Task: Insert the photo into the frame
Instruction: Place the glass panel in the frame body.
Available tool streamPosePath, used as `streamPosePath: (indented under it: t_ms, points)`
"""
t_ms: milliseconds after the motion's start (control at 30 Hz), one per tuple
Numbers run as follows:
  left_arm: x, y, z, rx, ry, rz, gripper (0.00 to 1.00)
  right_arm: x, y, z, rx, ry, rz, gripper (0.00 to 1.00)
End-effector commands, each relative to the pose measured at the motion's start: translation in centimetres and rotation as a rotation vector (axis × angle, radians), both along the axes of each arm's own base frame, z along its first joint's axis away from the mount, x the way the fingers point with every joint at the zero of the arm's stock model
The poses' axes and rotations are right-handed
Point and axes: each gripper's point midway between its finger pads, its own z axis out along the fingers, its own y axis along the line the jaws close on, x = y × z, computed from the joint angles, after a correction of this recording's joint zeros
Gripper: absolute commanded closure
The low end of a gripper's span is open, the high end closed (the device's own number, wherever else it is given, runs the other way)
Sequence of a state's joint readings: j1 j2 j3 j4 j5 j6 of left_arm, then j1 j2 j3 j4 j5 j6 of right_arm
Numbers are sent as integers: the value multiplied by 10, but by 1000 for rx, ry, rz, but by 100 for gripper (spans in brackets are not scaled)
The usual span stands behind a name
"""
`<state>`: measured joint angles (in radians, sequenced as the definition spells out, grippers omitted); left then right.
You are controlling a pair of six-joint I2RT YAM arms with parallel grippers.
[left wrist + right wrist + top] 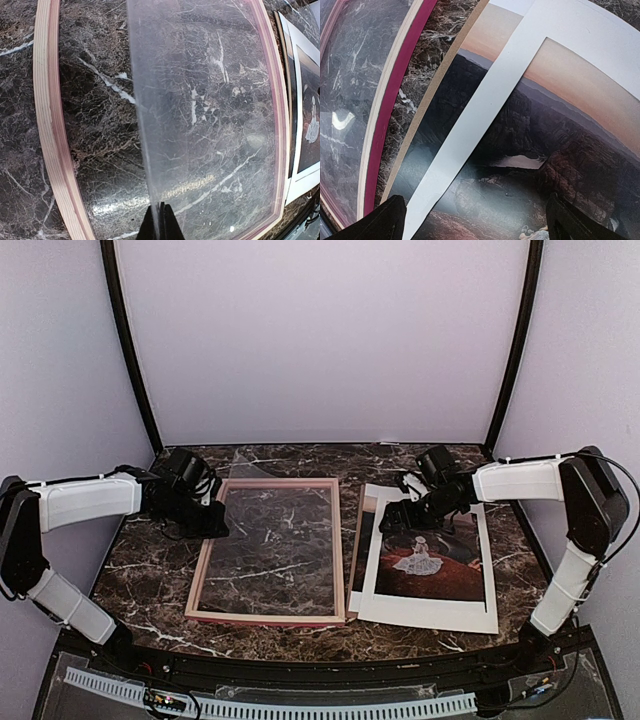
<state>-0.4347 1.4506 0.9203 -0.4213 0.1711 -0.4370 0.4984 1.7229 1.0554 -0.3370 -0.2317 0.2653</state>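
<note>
your left gripper's edge pinch on the clear pane could slip, and your spread right gripper may snag the mat.

Soft, even light fills the overhead view; shadows are faint. In the left wrist view glare shines low centre on the milky clear sheet, and the frame bows at the left edge. The right wrist view is sharp.
</note>
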Motion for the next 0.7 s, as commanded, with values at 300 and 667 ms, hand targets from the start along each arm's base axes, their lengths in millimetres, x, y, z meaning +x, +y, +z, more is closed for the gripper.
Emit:
streamPosePath:
  t_ms: [300, 667]
  points:
    - [4, 8, 6, 47, -22, -5, 100, 3, 3, 8, 25, -30, 7, 1]
    - [7, 9, 7, 54, -25, -12, 100, 2, 5, 7, 27, -27, 9, 1]
